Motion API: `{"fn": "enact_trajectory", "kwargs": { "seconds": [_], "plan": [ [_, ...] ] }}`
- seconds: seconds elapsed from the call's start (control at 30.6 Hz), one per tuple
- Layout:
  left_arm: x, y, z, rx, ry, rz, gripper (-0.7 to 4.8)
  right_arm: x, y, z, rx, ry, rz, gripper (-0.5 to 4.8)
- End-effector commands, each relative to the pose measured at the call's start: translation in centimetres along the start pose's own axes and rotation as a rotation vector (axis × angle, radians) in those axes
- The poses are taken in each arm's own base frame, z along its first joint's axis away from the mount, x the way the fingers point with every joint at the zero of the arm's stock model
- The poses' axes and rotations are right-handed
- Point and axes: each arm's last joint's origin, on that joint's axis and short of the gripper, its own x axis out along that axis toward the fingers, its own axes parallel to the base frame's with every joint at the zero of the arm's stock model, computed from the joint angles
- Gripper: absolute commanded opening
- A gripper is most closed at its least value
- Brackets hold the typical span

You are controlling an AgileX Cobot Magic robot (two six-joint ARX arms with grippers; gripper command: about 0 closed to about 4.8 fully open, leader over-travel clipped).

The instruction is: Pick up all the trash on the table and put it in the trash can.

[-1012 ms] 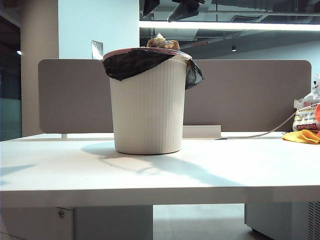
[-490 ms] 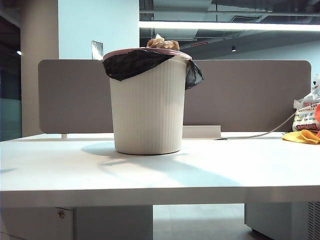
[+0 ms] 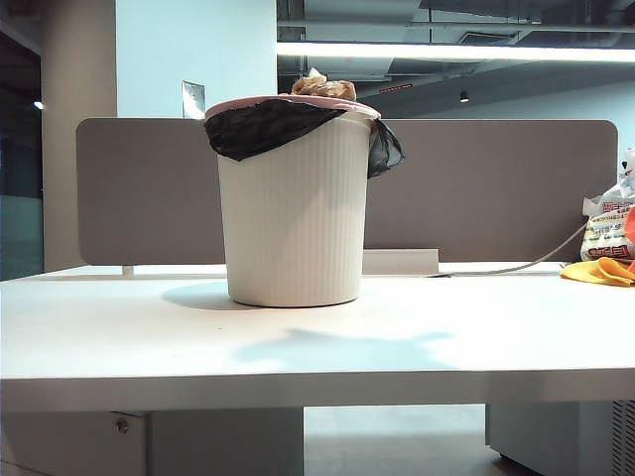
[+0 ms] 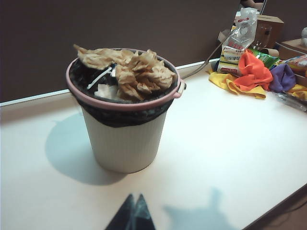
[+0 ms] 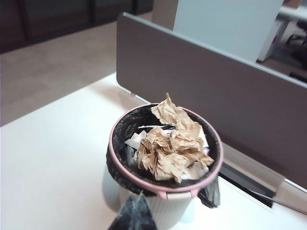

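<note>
The cream ribbed trash can [image 3: 294, 213] with a pink rim and black liner stands on the white table [image 3: 317, 342]. Crumpled tan paper trash [image 4: 139, 72] [image 5: 168, 143] fills its top and pokes above the rim [image 3: 322, 87]. My left gripper [image 4: 134, 197] is shut and empty, hovering over the table in front of the can. My right gripper [image 5: 138, 197] is shut and empty, well higher than the can and back from it. Neither arm shows in the exterior view.
A grey-brown partition panel [image 3: 496, 188] runs behind the table. At the right end lie an orange cloth [image 4: 252, 72], yellow and purple cloths, and a white printed plastic bag [image 3: 607, 230]. A cable [image 3: 526, 265] trails along the back.
The dark arm parts seen above the can a second ago have left the exterior view. The arm shadows on the table have shifted toward the front edge.
</note>
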Motion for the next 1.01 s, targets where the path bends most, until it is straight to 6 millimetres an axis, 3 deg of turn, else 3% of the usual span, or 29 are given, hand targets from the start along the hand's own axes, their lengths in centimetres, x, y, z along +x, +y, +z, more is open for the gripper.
{"fn": "enact_trajectory", "kwargs": {
  "seconds": [0.03,0.13,0.26,0.52,0.69,0.88,1.01],
  "plan": [
    [-1.0,0.1,-1.9,-0.001,0.002,0.002,-0.05,-3.9,0.5,0.0,0.005,-0.042,-0.005,-0.09],
    [-1.5,0.2,-4.1,-0.007,0.018,0.004,-0.05,-7.2,1.1,-1.0,0.003,-0.056,-0.015,-0.09],
    [-1.7,0.4,-7.0,-0.011,0.036,0.001,-0.05,-11.0,1.9,-3.8,0.006,-0.042,-0.031,-0.09],
    [0.9,0.8,-11.4,-0.174,-0.119,-0.083,-0.06,-14.1,3.2,-11.6,0.109,-0.116,-0.062,-0.08],
    [3.4,1.2,-14.8,-0.169,-0.121,-0.105,-0.05,-12.9,3.8,-18.0,0.142,-0.159,-0.067,-0.08],
    [5.8,1.8,-19.6,-0.177,-0.074,-0.053,-0.06,-9.1,4.4,-26.4,0.218,-0.133,-0.055,-0.08],
    [6.8,2.3,-22.4,-0.177,-0.105,0.012,-0.05,-6.6,4.6,-30.8,0.302,-0.127,-0.039,-0.08]
  ]
}}
